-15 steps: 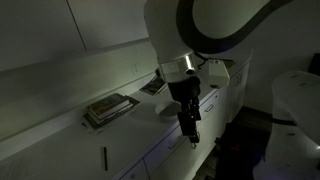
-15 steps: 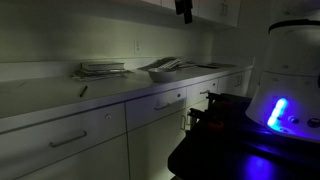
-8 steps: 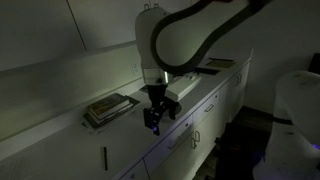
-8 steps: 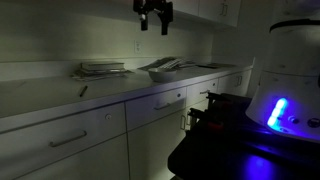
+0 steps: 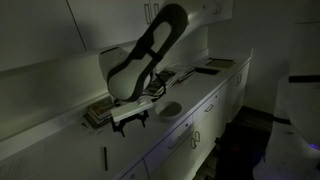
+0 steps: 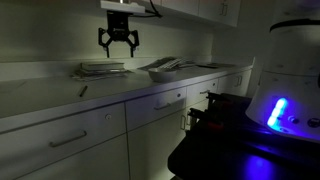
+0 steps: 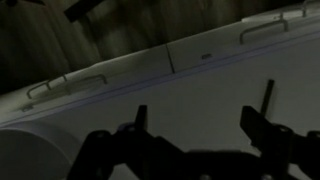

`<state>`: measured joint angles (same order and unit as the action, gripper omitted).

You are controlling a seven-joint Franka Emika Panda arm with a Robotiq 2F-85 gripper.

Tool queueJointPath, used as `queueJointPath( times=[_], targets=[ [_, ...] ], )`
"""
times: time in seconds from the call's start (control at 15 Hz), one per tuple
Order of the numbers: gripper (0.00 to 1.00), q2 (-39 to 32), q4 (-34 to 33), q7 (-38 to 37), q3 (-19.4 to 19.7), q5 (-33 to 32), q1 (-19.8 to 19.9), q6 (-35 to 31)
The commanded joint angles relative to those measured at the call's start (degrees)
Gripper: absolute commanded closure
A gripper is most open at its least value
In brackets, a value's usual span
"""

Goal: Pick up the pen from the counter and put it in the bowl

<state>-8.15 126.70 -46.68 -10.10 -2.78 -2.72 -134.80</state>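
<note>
The pen (image 6: 83, 90) is a thin dark stick lying on the pale counter (image 6: 40, 98), in front of the book-like stack. I can make it out in the wrist view. The small round pale bowl (image 5: 170, 108) sits near the counter's front edge; it also shows in an exterior view (image 6: 165, 69). My gripper (image 5: 131, 126) is open and empty. It hangs in the air above the counter (image 5: 60, 135), over the stack and between the pen and the bowl in an exterior view (image 6: 118, 47). The wrist view shows both fingers spread (image 7: 203, 110) over bare counter.
A flat book-like stack (image 5: 105, 108) lies on the counter below the gripper and also shows in an exterior view (image 6: 103, 69). Dark flat trays (image 5: 215, 65) lie further along. White cabinet fronts with bar handles (image 6: 70, 138) run below. Wall cabinets hang above.
The arm has swung along the counter, from near the bowl to above the book-like stack, closer to the pen. The gripper has stayed open.
</note>
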Motion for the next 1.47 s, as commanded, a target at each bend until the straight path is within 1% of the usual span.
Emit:
queueJointPath(
  times=[0.0,0.2,0.47,0.67,0.87,0.93,1.07,1.13,1.27,1.4],
  targets=[
    [0.00,-12.5,-13.8,-8.5,3.9,-3.1,-5.6,4.3],
    [0.00,-21.4,-23.9,-8.6,6.1,-0.9,-9.4,3.7],
    [0.00,-29.7,-34.9,-8.8,8.8,0.4,-12.7,5.5],
    [0.00,-34.2,-41.1,-9.0,10.2,0.8,-14.0,7.9],
    [0.00,-38.3,-45.9,-8.9,10.7,1.3,-14.5,10.1],
    [0.02,-39.5,-47.2,-9.0,10.8,1.4,-14.7,10.5],
    [0.08,-41.7,-49.7,-8.8,11.2,1.5,-14.9,10.9],
    [0.17,-42.7,-50.8,-8.8,11.3,1.6,-14.9,11.1],
    [0.24,-44.3,-52.8,-8.7,11.4,1.9,-14.8,11.5],
    [0.50,-45.5,-54.3,-8.7,11.5,2.1,-14.8,11.7]
  ],
)
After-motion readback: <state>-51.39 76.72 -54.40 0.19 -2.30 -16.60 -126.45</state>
